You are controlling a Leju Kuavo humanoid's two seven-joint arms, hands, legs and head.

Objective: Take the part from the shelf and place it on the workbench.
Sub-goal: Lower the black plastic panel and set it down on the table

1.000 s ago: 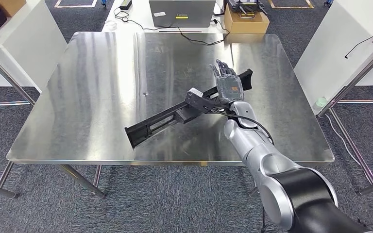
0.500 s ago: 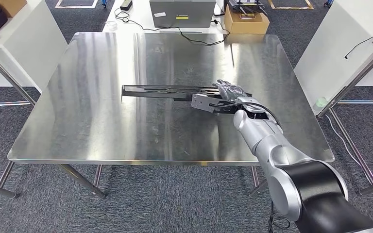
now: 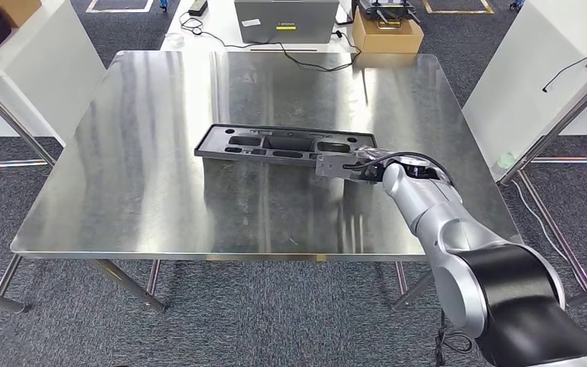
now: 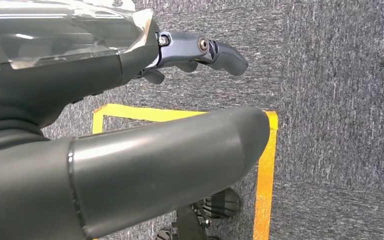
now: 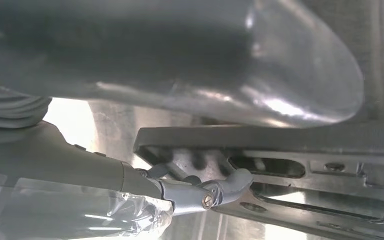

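The part (image 3: 283, 144), a long black tray-like piece with cut-out pockets, lies on the steel workbench (image 3: 145, 176) near its middle, its long axis running across the robot's front from left to right and its open face up; its right end meets the right hand (image 3: 367, 162), which reaches in from the robot's right, so the part stretches away leftward from that hand; in the right wrist view the thumb arches over the part's (image 5: 300, 170) rim and a dark finger (image 5: 230, 185) hooks onto the near edge, so the right hand (image 5: 145, 150) grips that end, though I cannot tell how tightly; whether the whole underside already rests on the steel is hard to judge, but it looks flat or very nearly so; the left hand (image 4: 145, 125) hangs over carpet and yellow floor tape, holding nothing, fingers loosely apart; the right hand is plainly the nearer, and the coming move, as I judge it, is to let go and draw back rightward, along the part's length and away from it.
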